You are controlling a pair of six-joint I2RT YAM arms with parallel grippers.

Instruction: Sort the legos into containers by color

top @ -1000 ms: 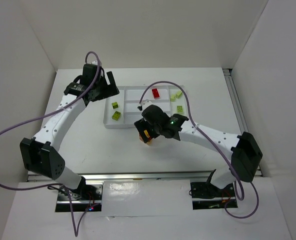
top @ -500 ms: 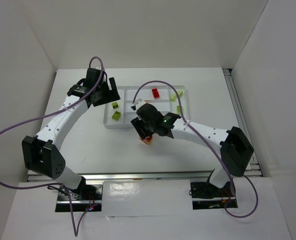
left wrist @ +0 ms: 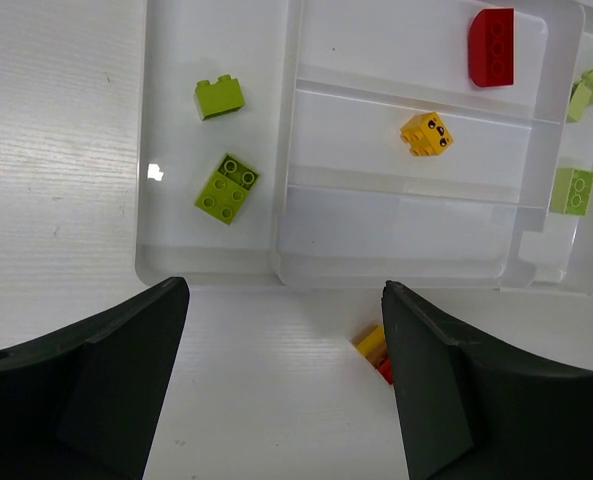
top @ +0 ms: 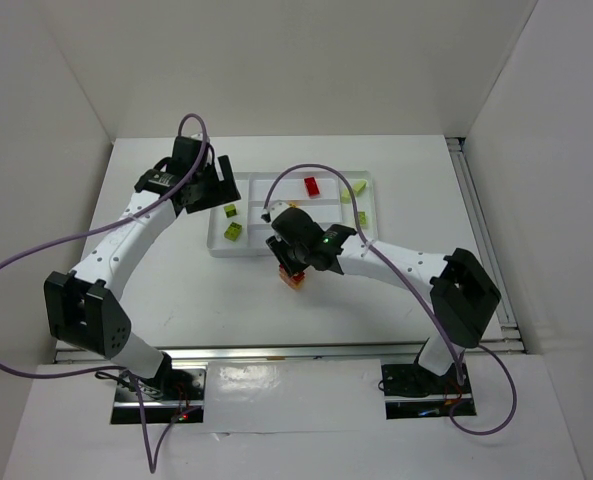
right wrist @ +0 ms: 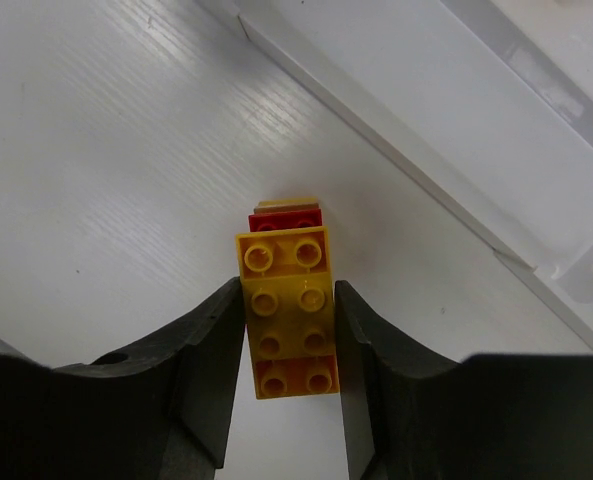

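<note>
Overhead, right arm [top: 396, 262] mostly hides stacked block [right wrist: 284, 310]; right jaws clamp it. Left jaws wide, empty.

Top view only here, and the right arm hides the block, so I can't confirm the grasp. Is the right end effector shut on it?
Observer: Yes. The right wrist view shows the right end effector shut on the block, gripping its long sides.
Operator: Anything yellow sorted yet?
Observer: One yellow brick lies in the tray's middle compartment, per the left wrist view.
Operator: Left end effector?
Observer: The left end effector is open, holding nothing.
</note>
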